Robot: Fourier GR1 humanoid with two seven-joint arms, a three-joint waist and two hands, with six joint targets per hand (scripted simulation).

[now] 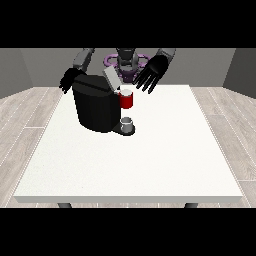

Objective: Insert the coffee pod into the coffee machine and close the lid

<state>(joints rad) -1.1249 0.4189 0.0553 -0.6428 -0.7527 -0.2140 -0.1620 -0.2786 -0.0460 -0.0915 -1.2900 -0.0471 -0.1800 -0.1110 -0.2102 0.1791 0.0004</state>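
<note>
hand at view's right (151, 73) fingers spread, empty, to the right of coffee machine (95, 104); lid (111, 79) raised.

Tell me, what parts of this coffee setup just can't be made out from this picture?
- Front view: the coffee pod cannot be made out; whether it sits inside the red holder under the raised lid is too small to tell.
- The hand at the view's left is partly hidden behind the coffee machine.
- The inside of the cup is too small to read.

A large white table (150, 170) on dark legs is set on a pale wood-plank floor (20, 120), enclosed by plain grey walls (20, 67).
</note>
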